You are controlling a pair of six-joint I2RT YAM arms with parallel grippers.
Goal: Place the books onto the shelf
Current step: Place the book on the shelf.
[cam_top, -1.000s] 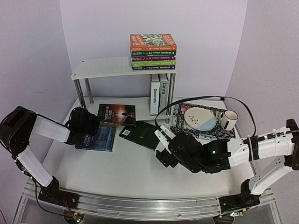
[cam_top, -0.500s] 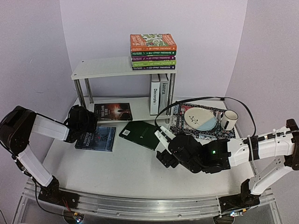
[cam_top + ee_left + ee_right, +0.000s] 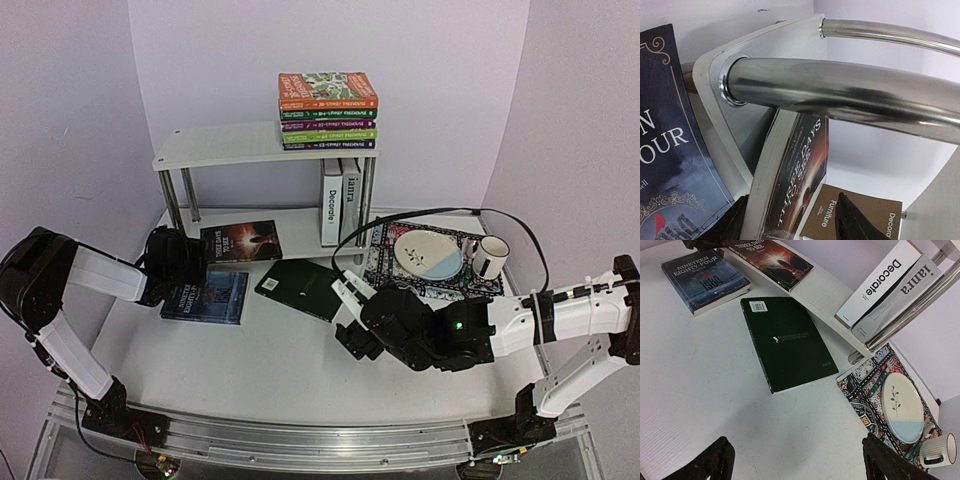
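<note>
The white shelf point(image 3: 220, 145) carries a stack of colourful books point(image 3: 328, 110) on its top board. On the lower board stand "Decorate" point(image 3: 331, 200) and "ianra" point(image 3: 351, 198). A dark book point(image 3: 240, 241) lies flat at that board's left end. My left gripper point(image 3: 190, 252) is open, its jaws either side of the dark book's point(image 3: 795, 165) edge, with a gap at the right finger. A blue book point(image 3: 205, 296) and a dark green book point(image 3: 303, 287) lie on the table. My right gripper point(image 3: 350, 310) hovers open beside the green book point(image 3: 787, 342), holding nothing.
A black patterned mat point(image 3: 440, 262) right of the shelf holds a plate point(image 3: 427, 252) and a striped mug point(image 3: 488, 257). A chrome shelf leg point(image 3: 840, 95) crosses close above the left gripper. The right arm's cable arcs over the mat.
The left gripper has pushed the dark book further left and back onto the lower board, and its jaws have opened. The right arm has not moved.
</note>
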